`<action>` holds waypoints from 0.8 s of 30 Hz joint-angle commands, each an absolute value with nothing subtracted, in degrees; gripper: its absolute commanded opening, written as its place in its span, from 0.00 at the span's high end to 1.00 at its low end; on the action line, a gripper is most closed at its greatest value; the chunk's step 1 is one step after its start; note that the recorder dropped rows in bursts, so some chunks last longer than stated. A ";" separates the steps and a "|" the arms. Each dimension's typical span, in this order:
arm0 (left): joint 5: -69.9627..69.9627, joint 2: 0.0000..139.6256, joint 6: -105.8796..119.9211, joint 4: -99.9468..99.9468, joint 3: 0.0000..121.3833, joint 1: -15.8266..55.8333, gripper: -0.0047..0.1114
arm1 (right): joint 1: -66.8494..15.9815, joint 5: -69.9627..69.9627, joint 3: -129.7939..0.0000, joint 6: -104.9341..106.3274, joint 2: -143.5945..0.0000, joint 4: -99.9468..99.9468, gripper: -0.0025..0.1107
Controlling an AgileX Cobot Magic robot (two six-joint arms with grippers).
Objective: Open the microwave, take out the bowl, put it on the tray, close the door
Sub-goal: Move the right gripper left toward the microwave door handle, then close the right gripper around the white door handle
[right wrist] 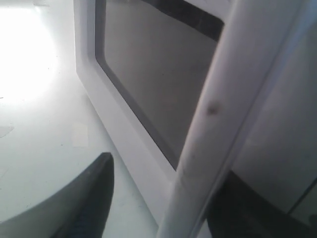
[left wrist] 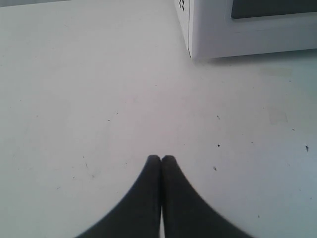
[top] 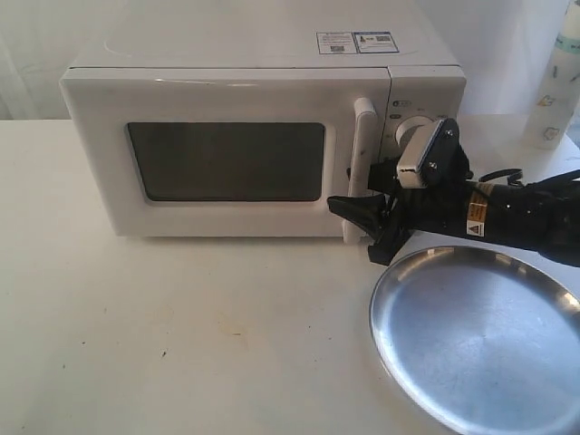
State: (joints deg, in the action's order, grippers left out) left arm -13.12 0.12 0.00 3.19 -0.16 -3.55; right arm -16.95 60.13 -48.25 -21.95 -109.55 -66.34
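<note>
White table (left wrist: 74,74) lies under the left gripper (left wrist: 161,157), its black fingers pressed together. On the large white boxy microwave (top: 245,54) the white windowed door (top: 100,163) is shut, with no bowl in sight. Its tall white handle (top: 362,136) stands upright, and the right gripper (top: 356,225), by far the nearer, straddles its lower end with fingers apart. A large round silver metal tray (top: 471,344) sits near right.

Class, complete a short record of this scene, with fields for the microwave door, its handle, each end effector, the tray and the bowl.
door: closed, dark window facing out
handle: upright, its lower part between the right end effector's jaws
right end effector: open, straddling the handle
left end effector: shut, over bare table near a corner of the microwave
tray: on the table, right of the door; visible part holds nothing
bowl: not visible in any view
</note>
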 commanded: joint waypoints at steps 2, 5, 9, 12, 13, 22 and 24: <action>-13.29 0.00 0.00 3.57 0.00 -3.28 0.96 | -19.31 69.96 -49.90 -16.53 -109.40 -85.72 0.98; -13.29 0.00 0.00 3.57 0.00 -3.28 0.96 | -19.31 69.96 -50.22 -16.53 -108.97 -87.40 0.98; -13.29 0.00 0.00 3.57 0.00 -3.28 0.96 | -18.36 69.96 -50.22 -16.53 -107.43 -87.93 0.98; -13.29 0.00 0.00 3.57 0.00 -3.28 0.96 | -16.74 69.96 -50.22 -16.53 -105.96 -87.18 0.98; -13.29 0.00 0.00 3.57 0.00 -3.28 0.96 | -16.29 69.96 -50.22 -16.53 -105.80 -86.74 0.98; -13.29 0.00 0.00 3.57 0.00 -3.28 0.96 | -14.52 66.50 -50.22 -18.51 -105.25 -81.17 0.98; -13.29 0.00 0.00 3.57 0.00 -3.28 0.96 | -14.41 62.65 -50.08 -18.79 -104.61 -79.61 0.95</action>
State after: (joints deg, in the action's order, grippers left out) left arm -13.12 0.12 0.00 3.19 -0.16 -3.55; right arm -13.93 57.16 -49.51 -22.97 -107.40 -74.90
